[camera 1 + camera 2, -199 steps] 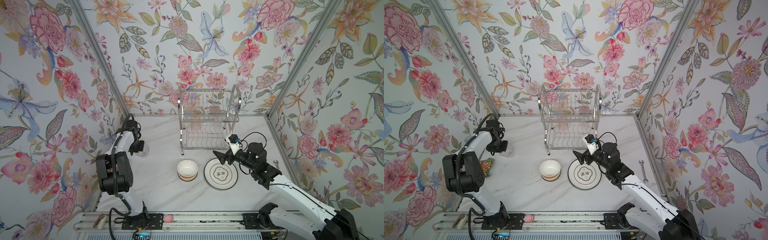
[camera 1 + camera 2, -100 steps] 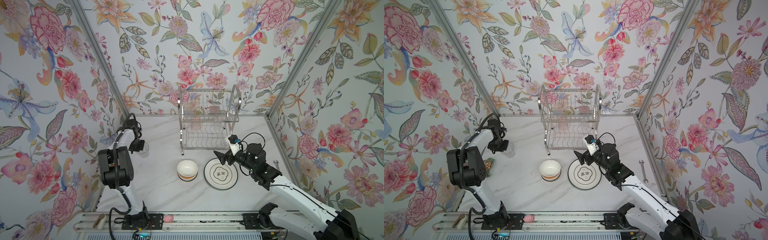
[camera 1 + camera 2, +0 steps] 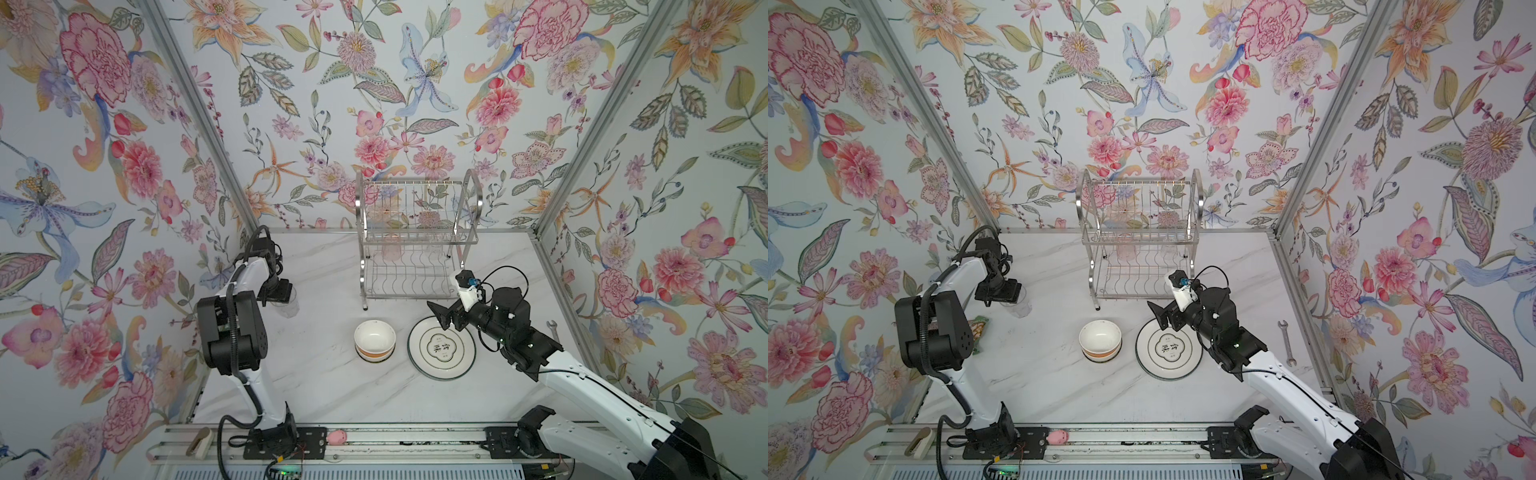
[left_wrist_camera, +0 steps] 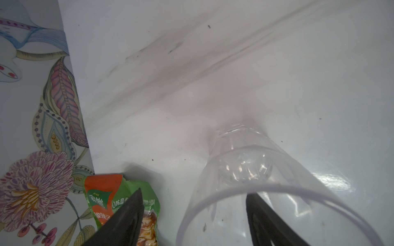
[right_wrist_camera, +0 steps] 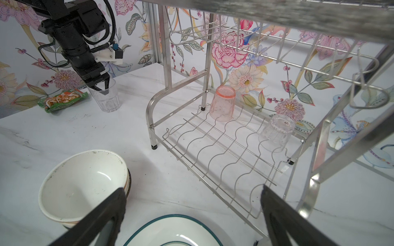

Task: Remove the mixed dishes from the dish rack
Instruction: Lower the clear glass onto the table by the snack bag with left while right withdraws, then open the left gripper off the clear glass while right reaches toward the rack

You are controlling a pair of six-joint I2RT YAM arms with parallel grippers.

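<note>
The dish rack (image 3: 417,266) stands at the back of the table. Its lower shelf (image 5: 223,149) carries an upturned pink tumbler (image 5: 222,104) and an upturned clear tumbler (image 5: 276,132). Another clear tumbler (image 3: 291,305) stands upright on the table at the left. My left gripper (image 4: 194,192) is open at its rim (image 4: 234,191), one finger inside and one outside. Stacked bowls (image 3: 375,340) and a dark-rimmed plate (image 3: 441,347) rest in front of the rack. My right gripper (image 5: 193,189) hangs open and empty over the plate's far edge (image 5: 170,219).
A green-orange food packet (image 5: 64,100) lies by the left wall, close to the upright tumbler. A steel wrench (image 3: 1286,343) lies near the right wall. The rack's upper shelf (image 5: 277,49) juts out above my right gripper.
My left gripper has gone from shut to open, letting go of the clear tumbler, which now stands on the table. My right arm has edged slightly towards the rack.
</note>
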